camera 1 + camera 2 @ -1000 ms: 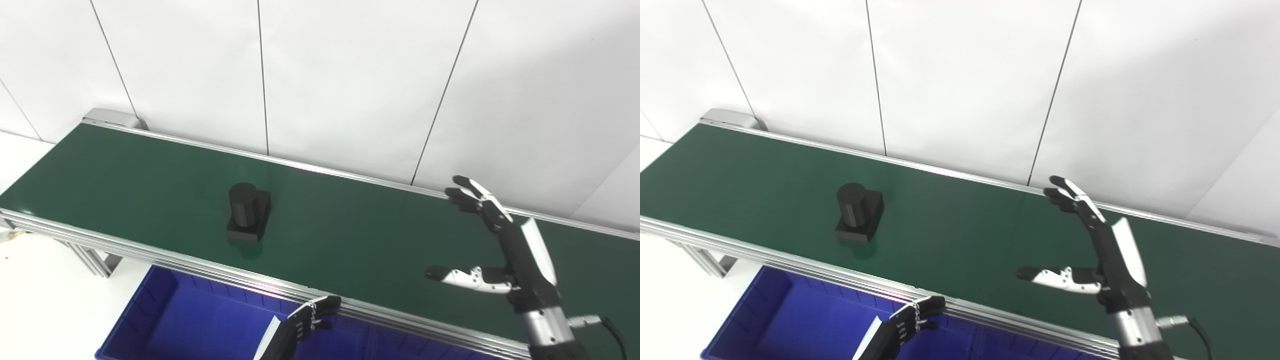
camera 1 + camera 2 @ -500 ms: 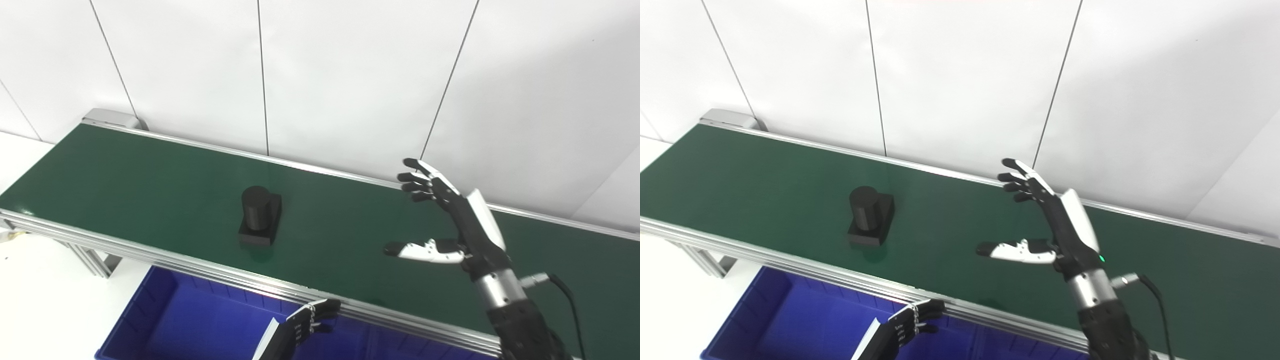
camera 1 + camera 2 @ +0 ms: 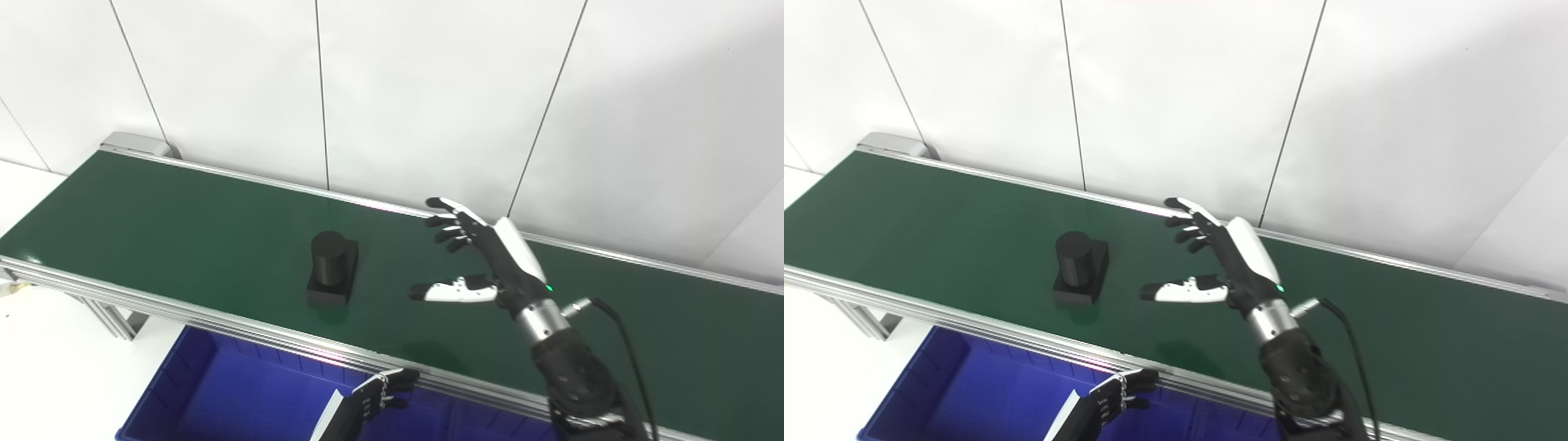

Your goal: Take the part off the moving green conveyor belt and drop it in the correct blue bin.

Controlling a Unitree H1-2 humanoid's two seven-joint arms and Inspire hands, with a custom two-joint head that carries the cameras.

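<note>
A black part [image 3: 331,267], an upright cylinder on a rectangular base, stands on the green conveyor belt [image 3: 184,226] near its front rail. My right hand [image 3: 484,263] is open above the belt, fingers and thumb spread, to the right of the part and apart from it. It also shows in the right eye view [image 3: 1216,260]. My left hand [image 3: 373,401] hangs low in front of the belt's front rail, over the blue bin [image 3: 245,398], with fingers curled and nothing in it.
The belt has aluminium rails [image 3: 257,331] at front and back and a white panel wall [image 3: 429,92] behind it. A support frame [image 3: 116,318] stands under the belt's left end. A cable [image 3: 618,324] runs from my right wrist.
The part has ridden the belt to the right. My right hand has moved left over the belt toward it, staying open. My left hand has not moved.
</note>
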